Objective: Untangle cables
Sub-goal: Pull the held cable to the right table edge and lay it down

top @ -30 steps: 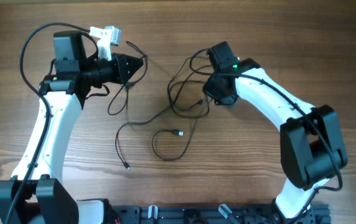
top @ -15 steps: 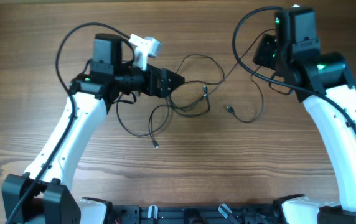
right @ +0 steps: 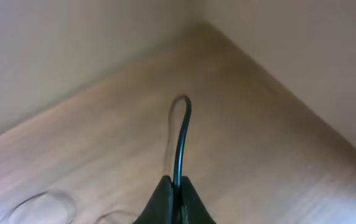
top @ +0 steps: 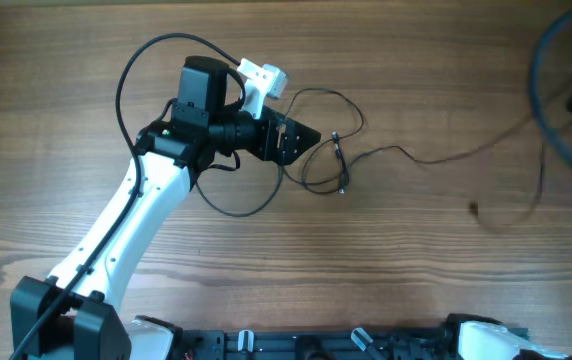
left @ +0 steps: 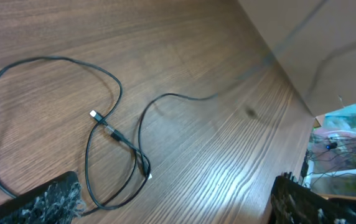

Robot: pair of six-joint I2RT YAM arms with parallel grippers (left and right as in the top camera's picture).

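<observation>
Left hand: fingers apart, empty.
Cables: looped just at its 3 o'clock.
Right hand: clamped on one strand.

The right gripper is swinging off past the upper right edge, dragging one cable away from the other cables. The left gripper is nearly still, jaws wide apart.

The left arm has white links, black joints, a looping black wire and black fingers.
</observation>
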